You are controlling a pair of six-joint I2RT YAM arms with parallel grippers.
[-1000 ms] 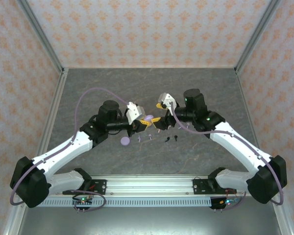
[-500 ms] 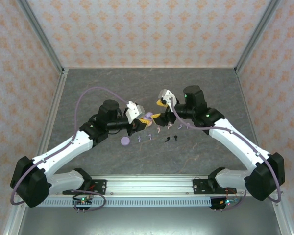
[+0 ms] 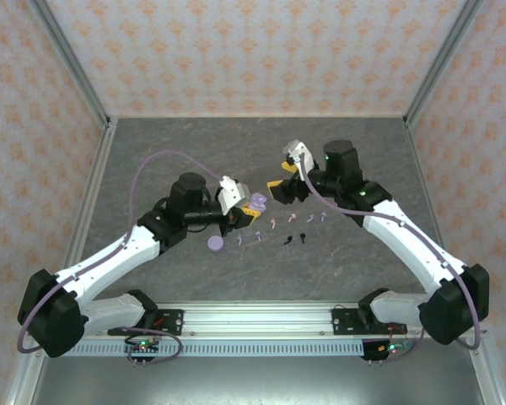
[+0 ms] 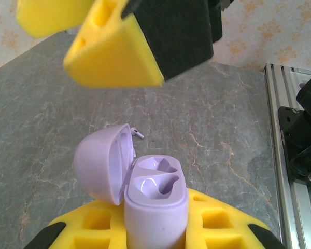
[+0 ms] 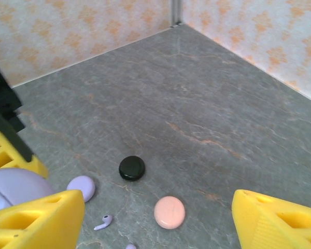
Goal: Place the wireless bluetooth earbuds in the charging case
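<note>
The lavender charging case [image 4: 155, 207] stands upright with its lid [image 4: 100, 162] hinged open to the left and both wells bare. My left gripper [image 4: 155, 225] is shut on its base; from above the gripper [image 3: 248, 212] holds the case [image 3: 257, 201] over the table's middle. My right gripper [image 3: 282, 187] hangs open just right of the case, and its yellow finger [image 4: 114, 57] shows above it. Nothing is between the right gripper's [image 5: 158, 207] fingers. Several tiny earbuds lie in a loose row: lavender ones [image 3: 259, 237], pink ones [image 3: 272, 224], black ones [image 3: 288, 241]. One lavender earbud [image 5: 103, 222] lies under the right gripper.
A lavender disc case [image 3: 215, 244] lies left of the earbud row. In the right wrist view a black disc [image 5: 131, 168], a pink disc [image 5: 169, 212] and a lavender disc [image 5: 81, 187] rest on the grey table. Patterned walls close three sides.
My right gripper has drawn back to the right and away from the open case. The left gripper and the case have stayed almost still.
</note>
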